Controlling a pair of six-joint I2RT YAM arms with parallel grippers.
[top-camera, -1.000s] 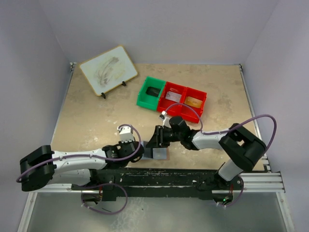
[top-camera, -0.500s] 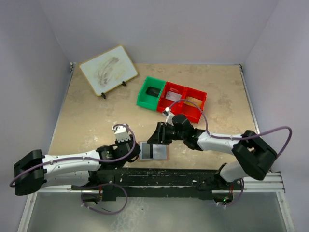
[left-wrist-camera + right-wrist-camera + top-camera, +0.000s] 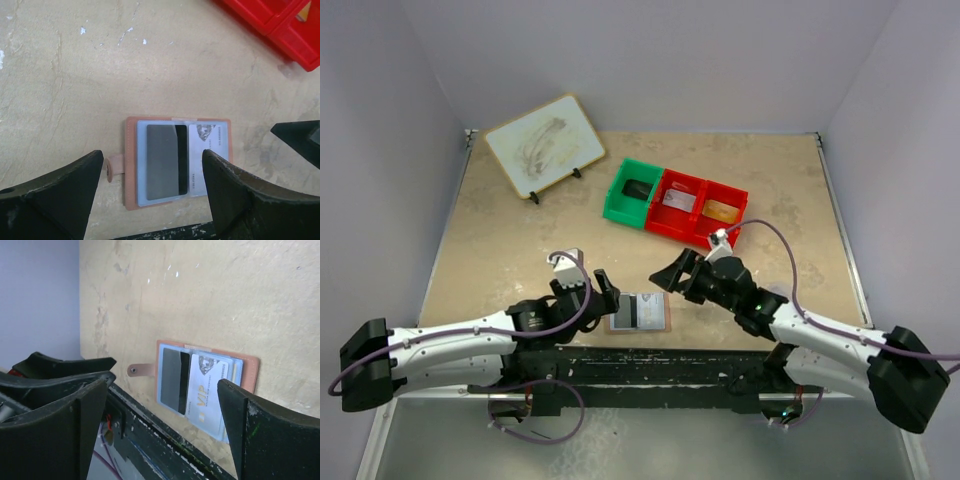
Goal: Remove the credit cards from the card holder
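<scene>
Left of the card holder [image 3: 640,313], the left end effector [image 3: 604,298] has let go and stands spread. The holder now lies open and flat on the desk [image 3: 510,250], with a dark card [image 3: 166,161] and a white card [image 3: 201,165] still in its panels. Right of the holder, the right end effector [image 3: 676,279] has backed off, spread and empty, so pulling the cards likely comes next.
</scene>
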